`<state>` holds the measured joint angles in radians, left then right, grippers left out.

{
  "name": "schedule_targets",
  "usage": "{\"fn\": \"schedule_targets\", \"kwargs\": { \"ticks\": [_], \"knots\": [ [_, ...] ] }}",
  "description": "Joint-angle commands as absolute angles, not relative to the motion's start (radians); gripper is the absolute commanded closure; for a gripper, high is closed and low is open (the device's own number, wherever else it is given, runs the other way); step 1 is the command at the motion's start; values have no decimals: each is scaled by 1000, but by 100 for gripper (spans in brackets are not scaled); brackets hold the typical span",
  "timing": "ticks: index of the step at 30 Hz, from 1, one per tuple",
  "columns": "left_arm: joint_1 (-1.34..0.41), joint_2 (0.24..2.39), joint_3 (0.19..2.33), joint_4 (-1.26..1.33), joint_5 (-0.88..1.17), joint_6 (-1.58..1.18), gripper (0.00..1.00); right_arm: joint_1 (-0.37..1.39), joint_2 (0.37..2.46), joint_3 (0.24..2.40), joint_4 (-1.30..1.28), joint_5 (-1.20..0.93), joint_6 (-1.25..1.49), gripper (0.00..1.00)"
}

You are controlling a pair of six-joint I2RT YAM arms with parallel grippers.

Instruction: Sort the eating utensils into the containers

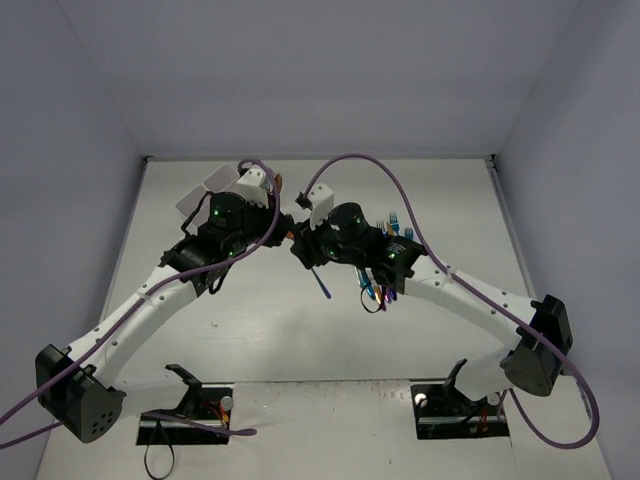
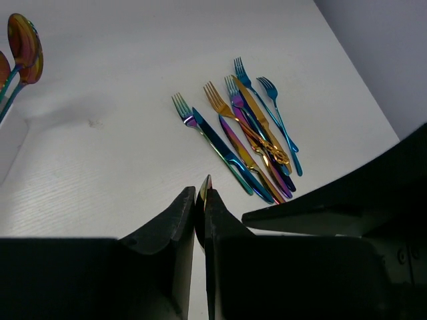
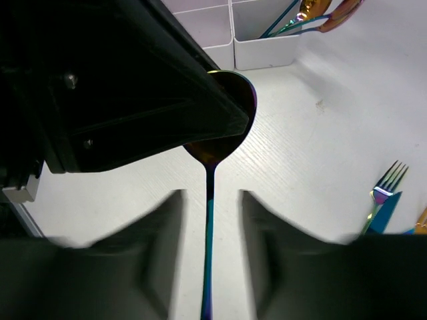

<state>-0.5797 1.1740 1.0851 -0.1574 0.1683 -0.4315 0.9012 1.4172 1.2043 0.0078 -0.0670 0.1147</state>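
Note:
A spoon [image 3: 209,253] with a blue-purple handle hangs in the air between my two grippers. My left gripper [image 2: 202,193] is shut on the spoon's bowl, whose gold edge [image 2: 205,185] pokes out between the fingertips. My right gripper [image 3: 211,197] is open, its fingers on either side of the handle with a gap on both sides. In the top view both grippers meet at mid-table [image 1: 293,240]. Several forks and knives [image 2: 250,140] lie in a loose pile on the table. The white divided containers [image 3: 220,33] hold spoons [image 3: 313,17] in one compartment.
In the top view the container [image 1: 205,190] stands at the back left, partly hidden by the left arm. The utensil pile [image 1: 385,285] lies under the right arm. Purple cables loop over both arms. A single fork [image 3: 387,183] lies at the right of the right wrist view.

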Motion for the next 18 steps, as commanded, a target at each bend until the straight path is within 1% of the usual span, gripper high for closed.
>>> {"fn": "schedule_targets", "kwargs": {
  "ticks": [1,2,6,8,12,14,18],
  "knots": [
    [-577,1132,1124,-67,118,-308,100,902,1362,1203,86,-8,129,49],
    [-576,1127,1128,-69,107,-282,100,898,1351,1192,86,-4,134,42],
    [-542,1133,1177,-102,59,-80,100,856,1304,1154,48,91,171,32],
    [-476,1163,1204,-107,68,-5,100,822,1270,1139,17,115,192,24],
    [-306,1255,1283,-72,165,115,100,737,1198,1088,-65,125,230,12],
    [-257,1311,1330,-61,189,169,100,714,1145,1057,-98,141,241,9],
    [-227,1448,1434,-38,171,256,100,699,1060,1018,-156,187,257,0]
  ]
}}
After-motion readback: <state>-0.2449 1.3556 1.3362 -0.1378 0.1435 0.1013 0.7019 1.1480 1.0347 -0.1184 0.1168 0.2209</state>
